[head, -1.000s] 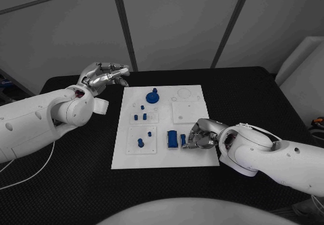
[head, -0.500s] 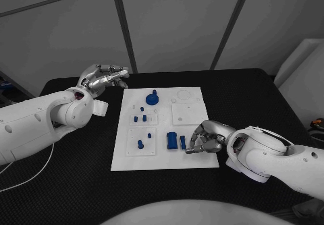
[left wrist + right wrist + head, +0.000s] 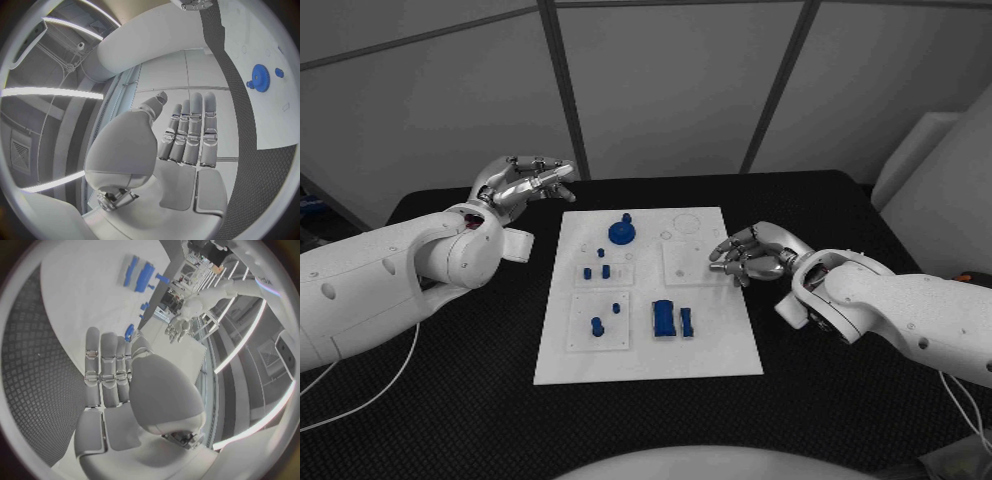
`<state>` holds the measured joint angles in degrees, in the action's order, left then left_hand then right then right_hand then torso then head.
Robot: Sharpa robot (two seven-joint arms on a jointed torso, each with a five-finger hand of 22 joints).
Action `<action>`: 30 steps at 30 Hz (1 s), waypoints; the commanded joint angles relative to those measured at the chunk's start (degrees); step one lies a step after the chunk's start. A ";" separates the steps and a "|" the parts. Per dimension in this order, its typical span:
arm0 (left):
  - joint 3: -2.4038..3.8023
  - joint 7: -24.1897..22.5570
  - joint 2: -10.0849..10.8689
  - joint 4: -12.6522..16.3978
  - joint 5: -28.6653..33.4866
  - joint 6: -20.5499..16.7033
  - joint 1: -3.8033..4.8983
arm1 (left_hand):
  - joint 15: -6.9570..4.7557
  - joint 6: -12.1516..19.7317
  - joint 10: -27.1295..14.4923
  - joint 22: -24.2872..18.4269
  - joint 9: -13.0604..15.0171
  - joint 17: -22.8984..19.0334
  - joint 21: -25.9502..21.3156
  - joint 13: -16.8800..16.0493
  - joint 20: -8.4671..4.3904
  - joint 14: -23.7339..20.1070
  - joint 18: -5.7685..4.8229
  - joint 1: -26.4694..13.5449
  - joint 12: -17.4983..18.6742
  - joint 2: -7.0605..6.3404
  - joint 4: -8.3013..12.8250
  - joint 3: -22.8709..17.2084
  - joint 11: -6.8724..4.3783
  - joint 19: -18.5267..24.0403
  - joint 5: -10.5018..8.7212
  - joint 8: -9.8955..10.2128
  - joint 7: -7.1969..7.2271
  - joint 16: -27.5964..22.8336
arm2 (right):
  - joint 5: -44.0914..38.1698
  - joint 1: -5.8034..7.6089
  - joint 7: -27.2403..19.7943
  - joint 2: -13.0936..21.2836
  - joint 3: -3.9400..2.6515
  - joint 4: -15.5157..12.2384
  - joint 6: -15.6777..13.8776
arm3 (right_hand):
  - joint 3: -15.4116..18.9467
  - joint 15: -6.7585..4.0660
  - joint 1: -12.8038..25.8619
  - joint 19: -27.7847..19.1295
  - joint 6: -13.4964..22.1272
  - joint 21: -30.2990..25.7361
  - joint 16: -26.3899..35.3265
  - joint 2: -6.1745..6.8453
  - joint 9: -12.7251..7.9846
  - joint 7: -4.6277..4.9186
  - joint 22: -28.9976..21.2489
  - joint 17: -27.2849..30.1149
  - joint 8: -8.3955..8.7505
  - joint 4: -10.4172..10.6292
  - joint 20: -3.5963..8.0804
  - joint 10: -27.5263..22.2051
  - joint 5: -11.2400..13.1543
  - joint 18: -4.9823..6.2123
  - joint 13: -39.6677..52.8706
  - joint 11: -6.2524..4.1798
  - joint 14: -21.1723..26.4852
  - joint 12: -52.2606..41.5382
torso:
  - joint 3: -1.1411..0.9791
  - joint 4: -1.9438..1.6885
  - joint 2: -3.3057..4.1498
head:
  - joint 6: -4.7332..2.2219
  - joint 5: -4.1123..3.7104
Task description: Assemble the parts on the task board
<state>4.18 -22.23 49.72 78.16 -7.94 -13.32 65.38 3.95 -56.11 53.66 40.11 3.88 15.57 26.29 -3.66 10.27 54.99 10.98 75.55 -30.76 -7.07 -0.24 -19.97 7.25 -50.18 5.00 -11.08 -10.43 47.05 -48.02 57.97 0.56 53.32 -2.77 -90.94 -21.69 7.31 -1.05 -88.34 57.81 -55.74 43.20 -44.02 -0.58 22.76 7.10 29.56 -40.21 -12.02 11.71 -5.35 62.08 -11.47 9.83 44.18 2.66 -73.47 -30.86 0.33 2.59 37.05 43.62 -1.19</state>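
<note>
1 task board (image 3: 718, 345). 2 hands: left hand (image 3: 528, 181), right hand (image 3: 750, 256). Blue parts (image 3: 664, 318): approx. 8 — 1 gear, 2 blocks, 5 small pegs, prob.; tiny ones hard to separate.

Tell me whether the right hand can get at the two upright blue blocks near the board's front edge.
Probably yes. The right hand hovers empty at the task board's right edge, and nothing stands between it and the blue blocks.
</note>
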 commanded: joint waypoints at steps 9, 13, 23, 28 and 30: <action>-0.02 -4.45 -5.21 -7.49 10.93 -5.09 -0.34 | 2.89 -1.34 6.44 -11.57 -0.16 -10.14 -14.22 0.18 3.82 -0.05 -0.37 -0.07 13.48 -0.92 -2.73 -0.70 0.35 8.98 0.03 3.15 0.25 -25.08 | 27.65 1.05 -20.28 -11.00 -1.24 18.28 -1.56 | -2.85 5.58 -3.61 -9.48 -0.19 -18.02 28.37 -1.02 -6.73 2.51 -11.05 15.46 6.40 2.31 -5.39 -0.96 2.80 -0.36 -24.23 3.97 12.22 19.17 | 0.29 0.39 -3.21 | -4.18 0.36; -0.02 -5.15 -7.53 -9.94 13.02 -6.44 -0.96 | 5.59 0.60 3.19 -16.05 -0.13 -11.93 -19.51 0.05 6.19 -3.69 -0.60 -0.93 19.79 -1.09 -3.72 4.41 3.55 13.87 0.03 6.42 1.71 -33.42 | 30.13 1.09 -22.31 -15.01 -1.52 24.03 -0.88 | -3.73 7.56 -2.88 -10.10 -0.40 -24.21 35.58 -0.76 -10.07 3.15 -15.31 21.51 8.45 2.11 -7.82 -0.41 3.26 0.63 -32.11 5.14 13.10 23.17 | 0.13 0.31 -3.86 | -5.80 0.34; -0.01 -6.17 -11.04 -13.24 14.39 -8.70 -2.55 | 6.36 2.91 2.03 -21.78 -0.15 -11.94 -22.44 0.06 6.45 -3.81 -0.88 1.10 26.43 1.03 -5.48 12.01 3.78 17.88 0.20 7.40 2.61 -40.89 | 32.12 1.13 -24.65 -19.65 -1.74 29.39 0.21 | -5.72 8.63 -0.09 -7.02 -0.32 -31.20 40.43 -1.12 -15.72 2.91 -20.81 30.82 8.41 -1.39 -9.04 0.24 3.15 0.79 -40.32 6.14 13.79 27.05 | -0.32 0.37 -4.14 | -8.06 1.02; -0.11 -4.39 -10.96 -12.87 12.82 -7.51 -2.81 | 2.80 20.78 -16.56 -27.90 -3.88 -15.57 -26.29 3.66 0.71 -20.81 -3.31 -24.41 30.76 7.07 0.24 14.91 0.03 27.87 -5.00 11.08 5.24 -47.05 | 30.36 1.02 -22.18 -19.53 -1.61 28.96 -0.94 | -7.31 5.95 29.98 -22.72 18.48 -35.36 44.02 0.58 -18.66 -0.44 -24.10 34.73 12.02 -5.36 -3.92 -20.74 5.88 -2.96 -44.18 3.17 32.81 30.86 | -0.19 0.06 -4.17 | -8.05 0.95; -0.25 -4.50 -10.76 -12.02 12.66 -8.31 -2.89 | 2.29 23.40 -19.31 -28.81 -3.88 -15.57 -26.29 3.66 -0.07 -23.36 -3.37 -28.30 30.76 7.07 0.24 15.39 -0.46 29.56 -5.00 11.08 5.63 -47.05 | 30.89 1.05 -22.43 -19.20 -1.47 28.11 -1.59 | -7.31 5.64 33.66 -24.90 20.80 -35.85 44.02 0.58 -22.76 -0.87 -24.44 35.10 12.02 -5.76 -3.34 -23.30 6.25 -2.96 -44.18 2.80 35.32 30.86 | -0.21 -0.36 -4.44 | -8.24 0.99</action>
<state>3.88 -26.46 38.90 65.63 5.10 -20.83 62.41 8.53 -44.70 46.93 15.45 1.91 1.87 2.10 -1.85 13.97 43.22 7.50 64.53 -2.02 -3.43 -3.59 -6.30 9.26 -28.14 2.65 -1.93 -6.54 3.46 -17.74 58.85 -21.54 34.08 -4.20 -62.29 -22.46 0.55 6.22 -74.04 44.56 -47.30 9.94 -1.98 -0.91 4.70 8.45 6.90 -6.93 -1.91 8.04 -11.77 52.48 -7.07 9.76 1.87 7.38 -51.65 -1.92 0.13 2.72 32.92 35.52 -0.24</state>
